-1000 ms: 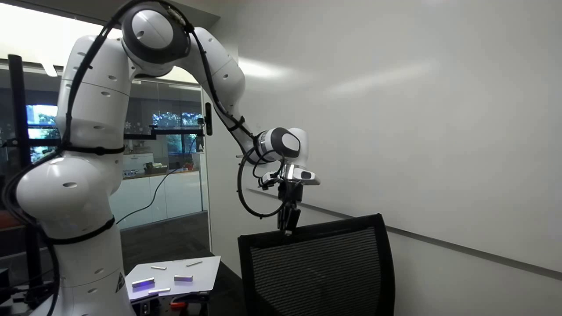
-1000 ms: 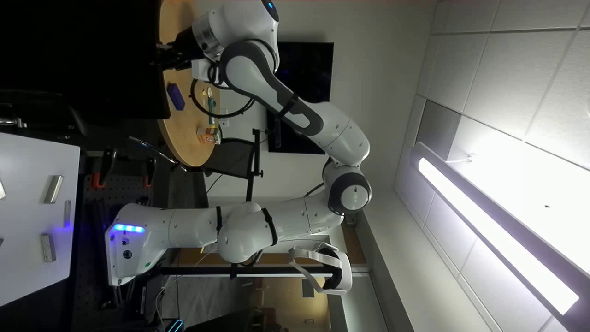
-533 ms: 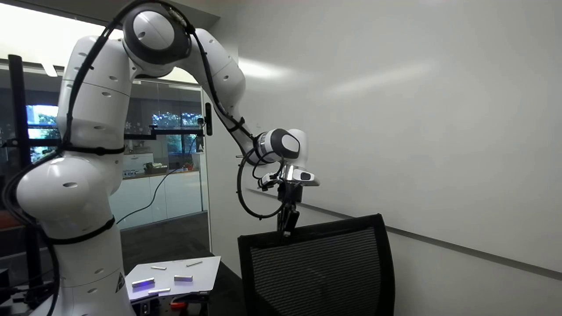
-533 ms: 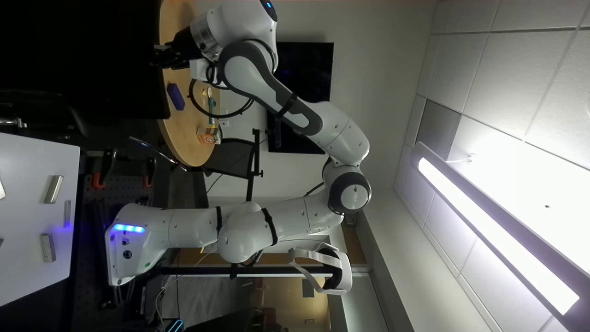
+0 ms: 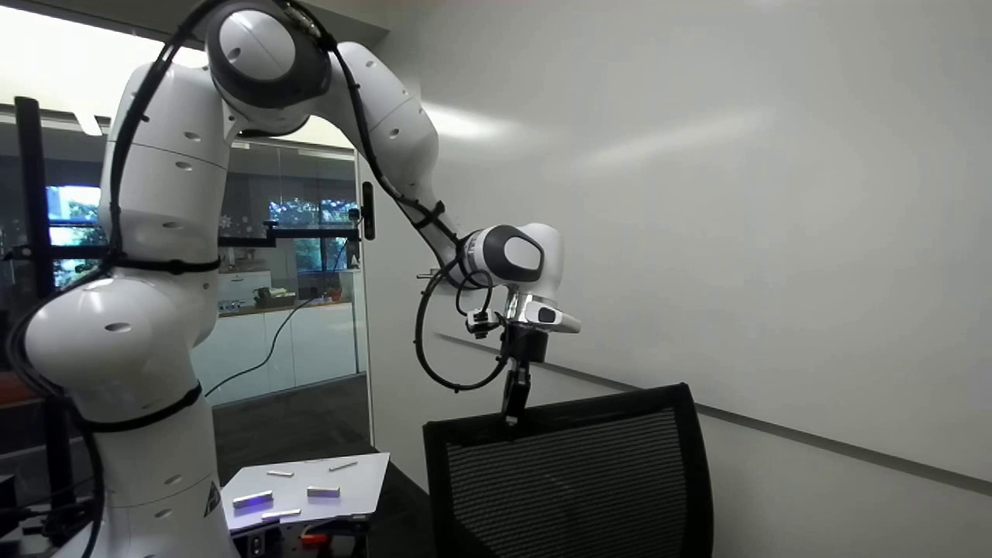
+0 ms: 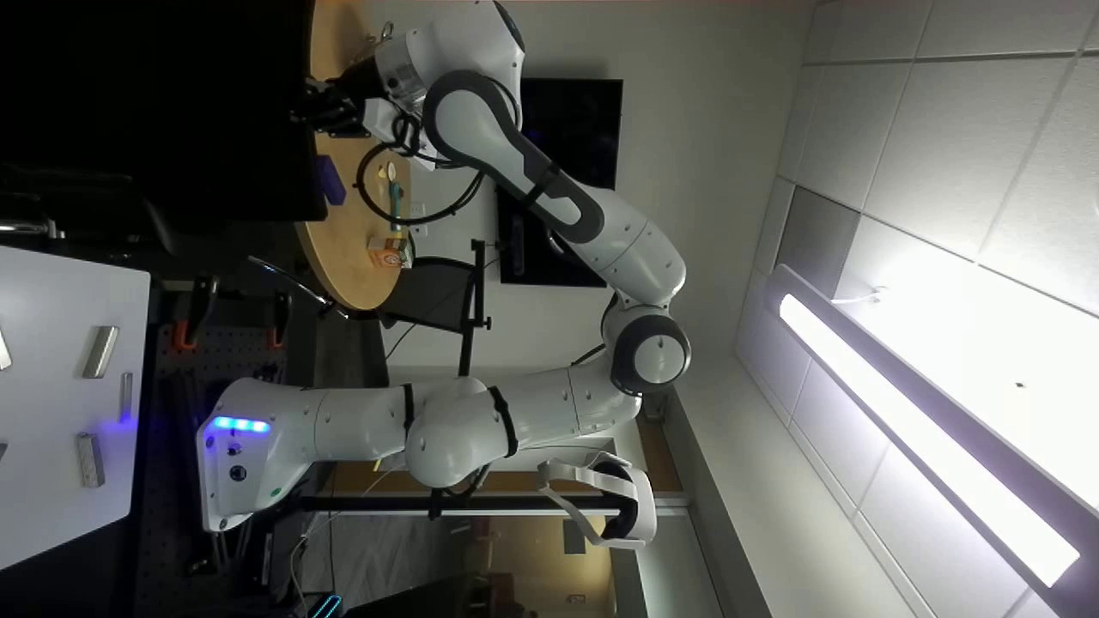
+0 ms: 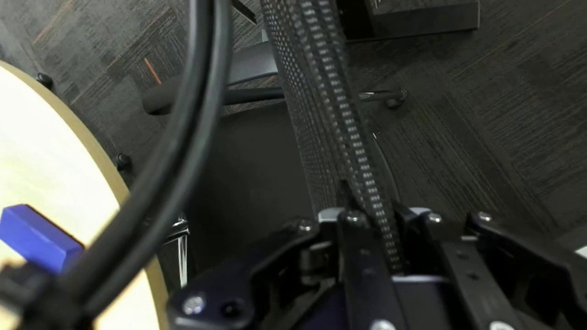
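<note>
Fingers (image 5: 514,397) clamped on chair back (image 5: 597,488) at its top — any pull best slow, level; twisting might work the grip loose.

White arm (image 5: 167,201), black cables (image 7: 202,133), blue base lights (image 6: 240,425), black pincer (image 5: 511,415).

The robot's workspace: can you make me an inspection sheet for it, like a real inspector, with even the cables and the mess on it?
Surface: white tabletop and a wooden table with a curved edge.
Job's things: chair back, black mesh, gripped at its top edge.
Clutter: silver bars on the white tabletop; blue block and orange box on the wooden table.
The hand: shut on the chair back, one finger on each side.
Cables: black cables loop beside the hand.
Surroundings: shiny white wall, black screen, white headset.
</note>
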